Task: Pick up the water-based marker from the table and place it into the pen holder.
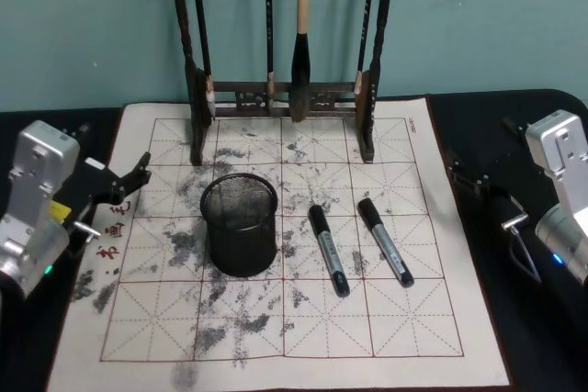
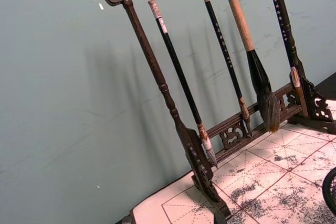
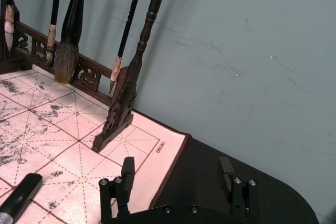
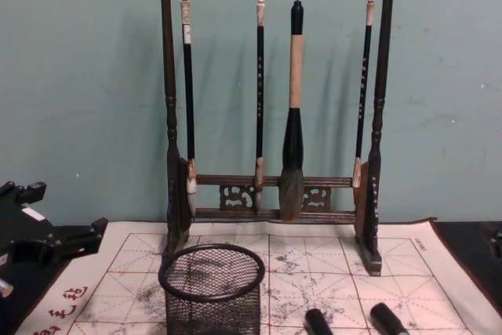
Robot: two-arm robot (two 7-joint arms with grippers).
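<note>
Two black water-based markers with grey labels lie on the cream cloth (image 1: 276, 337) of the table, one (image 1: 329, 250) just right of the pen holder, the other (image 1: 385, 240) farther right; their caps (image 4: 318, 322) (image 4: 388, 318) show low in the chest view. The pen holder (image 1: 239, 227), a black mesh cup, stands upright with nothing inside. My left gripper (image 1: 131, 179) hovers open at the cloth's left edge. At the cloth's right edge, over the black tabletop, my right gripper (image 3: 176, 169) is open, with one marker's end (image 3: 21, 198) off to its side.
A tall dark wooden rack (image 1: 285, 98) with several hanging calligraphy brushes stands at the back of the cloth, against a teal wall. Red characters (image 1: 115, 227) mark the cloth's left margin. Black tabletop (image 1: 542, 337) borders the cloth on both sides.
</note>
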